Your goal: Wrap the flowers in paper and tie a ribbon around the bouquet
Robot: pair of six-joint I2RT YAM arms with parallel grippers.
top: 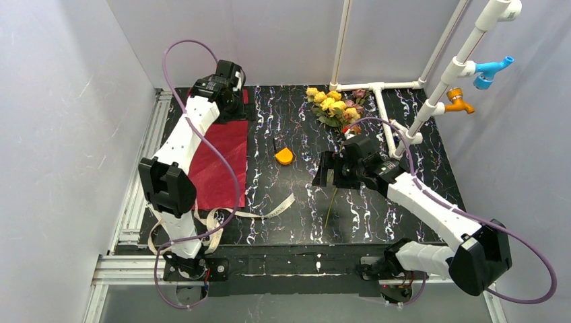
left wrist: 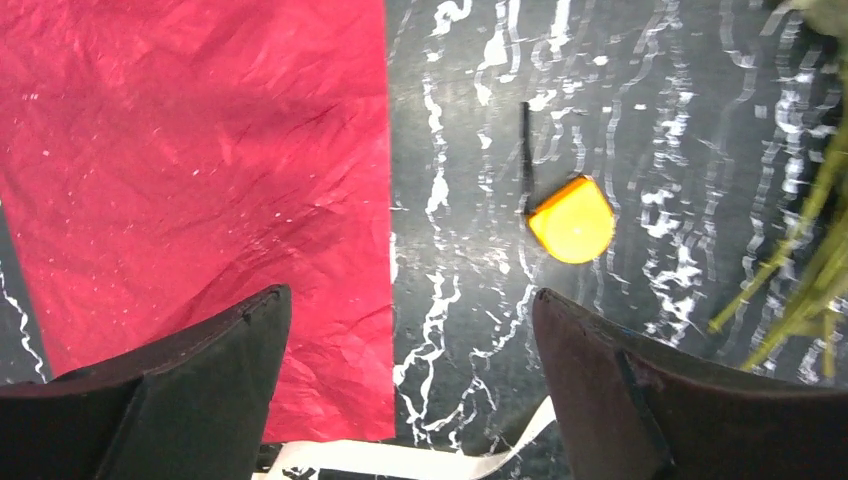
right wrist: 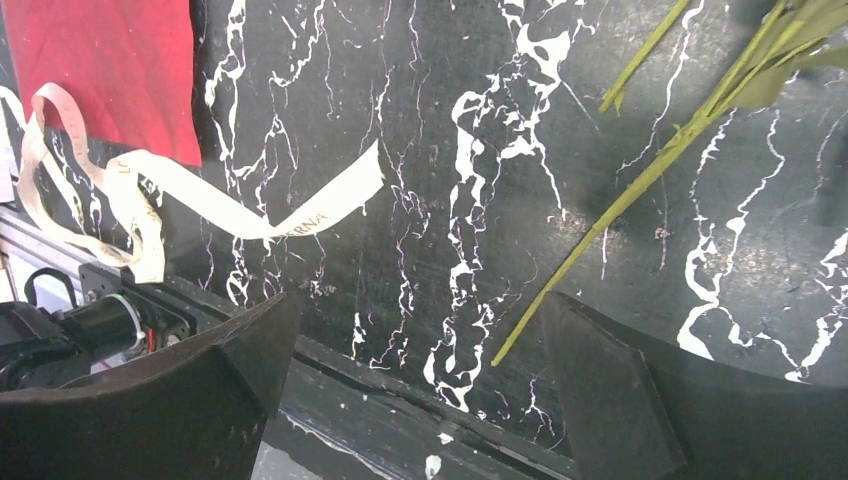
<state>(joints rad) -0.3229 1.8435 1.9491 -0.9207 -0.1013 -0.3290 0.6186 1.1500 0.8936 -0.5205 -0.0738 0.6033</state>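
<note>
Red paper (top: 219, 165) lies flat and unfolded at 9 o'clock on the black, white-veined table (top: 283, 121), its long side running from far to near. At the sheet's far end, about 11 o'clock, the left gripper (left wrist: 410, 295) hangs with its fingers spread wide and nothing between them; its own camera shows the paper's right edge and bare table in the gap. An orange wedge (left wrist: 572, 220) sits near the table's middle, apart from the paper, with a thin black stick just beside it. At 1 o'clock lie the flowers (top: 333, 106), yellow, orange and dusty-pink blooms against the white pipes (top: 377, 87), not wrapped, with stems (right wrist: 612, 213) trailing toward 6 o'clock. Just right of the middle, at 3 o'clock, the right gripper (right wrist: 420, 295) hovers above those stems, jaws fully apart and gripping nothing; the cut end of one long stem lies on the table, seen in the gap beside its right finger. Cream ribbon (right wrist: 310, 215) lies loose at 7 o'clock: one end rests on the table just beyond the paper's near edge, and the rest curls in loops toward the near left corner, around the left arm's base
</note>
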